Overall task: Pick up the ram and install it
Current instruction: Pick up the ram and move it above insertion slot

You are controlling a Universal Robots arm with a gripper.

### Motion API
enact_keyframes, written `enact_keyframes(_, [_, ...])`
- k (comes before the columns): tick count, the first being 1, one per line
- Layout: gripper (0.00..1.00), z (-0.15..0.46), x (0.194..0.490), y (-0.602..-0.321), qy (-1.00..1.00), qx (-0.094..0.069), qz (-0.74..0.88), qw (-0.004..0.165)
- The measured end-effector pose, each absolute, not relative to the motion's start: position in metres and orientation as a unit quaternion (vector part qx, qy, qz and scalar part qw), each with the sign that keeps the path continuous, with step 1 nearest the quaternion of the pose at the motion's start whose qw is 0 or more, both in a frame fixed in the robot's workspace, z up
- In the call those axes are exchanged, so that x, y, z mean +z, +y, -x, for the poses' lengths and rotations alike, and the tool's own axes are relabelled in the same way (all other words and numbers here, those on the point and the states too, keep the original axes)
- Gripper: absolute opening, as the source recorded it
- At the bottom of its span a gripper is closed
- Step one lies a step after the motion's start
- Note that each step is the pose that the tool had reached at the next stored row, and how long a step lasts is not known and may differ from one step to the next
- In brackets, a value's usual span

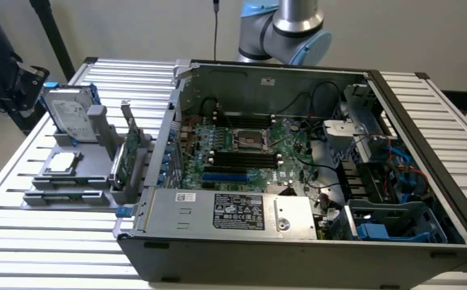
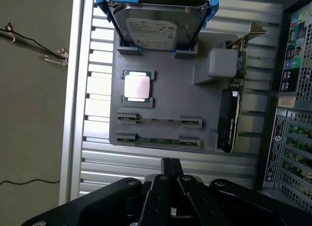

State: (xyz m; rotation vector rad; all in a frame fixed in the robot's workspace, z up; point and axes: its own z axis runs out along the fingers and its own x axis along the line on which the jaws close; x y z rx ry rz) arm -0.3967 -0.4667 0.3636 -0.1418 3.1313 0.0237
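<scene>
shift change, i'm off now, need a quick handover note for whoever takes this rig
claw: shut, empty, over the table beside the holder.
ram: seated on edge in the holder, a second stick alongside it; the claw touches neither.
case: open; slots on the board look empty.
done: nothing that shows.
left: ram not yet picked up, not yet installed.

The arm (image 1: 296,18) is a silver-grey metal tube that meets a rounded joint with pale blue caps (image 1: 317,46). The gripper (image 2: 170,162) is matte black, built from flat, angular links with round pivot bosses. Its two slim black fingers (image 2: 166,169) taper to narrow, squared tips.
</scene>
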Motion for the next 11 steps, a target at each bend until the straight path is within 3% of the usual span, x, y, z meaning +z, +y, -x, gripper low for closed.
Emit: enact_keyframes(11, [0.11,0.3967,0.3634,-0.4667,0.998,0.007,0.056,0.004])
